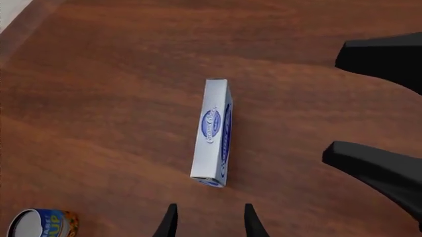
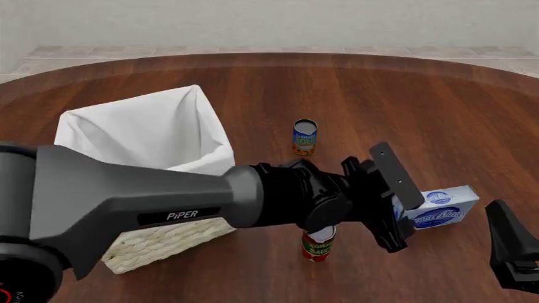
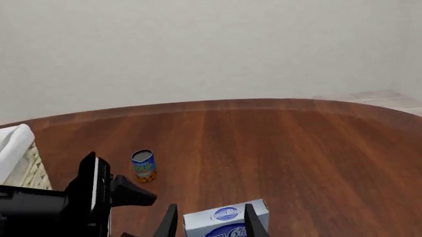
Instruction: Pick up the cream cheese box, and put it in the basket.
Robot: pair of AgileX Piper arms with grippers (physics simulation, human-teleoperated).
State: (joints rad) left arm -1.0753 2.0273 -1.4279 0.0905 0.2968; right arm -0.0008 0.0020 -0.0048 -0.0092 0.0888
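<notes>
Now left hand (image 1: pixel 207 222) open left of cream cheese box (image 1: pixel 214 132); right hand (image 3: pixel 208 223) open too.

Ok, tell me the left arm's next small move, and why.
Probably move the left gripper right and down to the cream cheese box. The left wrist view shows the gripper open short of the box, which stands on its narrow edge on the table, untouched and roughly lined up with the fingertips.
</notes>
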